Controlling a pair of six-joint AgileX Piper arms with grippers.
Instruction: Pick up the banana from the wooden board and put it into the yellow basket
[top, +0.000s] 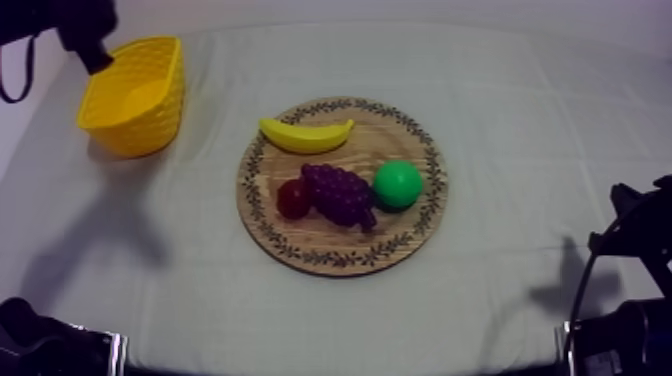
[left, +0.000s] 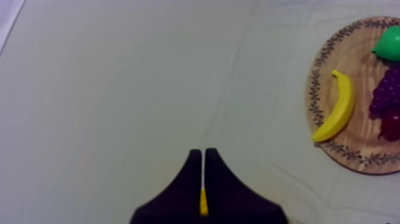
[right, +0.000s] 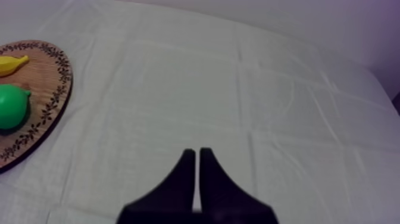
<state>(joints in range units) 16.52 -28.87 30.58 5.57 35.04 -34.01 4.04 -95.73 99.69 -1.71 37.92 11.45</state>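
Note:
The yellow banana (top: 306, 135) lies on the far side of the round wooden board (top: 410, 250), free of both grippers. It also shows in the left wrist view as the banana (left: 337, 108) on the board's (left: 357, 159) near rim. My left gripper (top: 98, 62) hangs at the far rim of the yellow basket (top: 140, 100) at the table's back left. Its fingers (left: 203, 152) lie together as a narrow wedge with nothing held. My right gripper (right: 197, 152) is shut over bare cloth, well off the board (right: 41, 119).
On the board beside the banana lie purple grapes (top: 340, 192), a small red fruit (top: 292, 199) and a green fruit (top: 398, 184). My right arm (top: 635, 230) rests at the lower right edge. Grey-white cloth runs all round the board.

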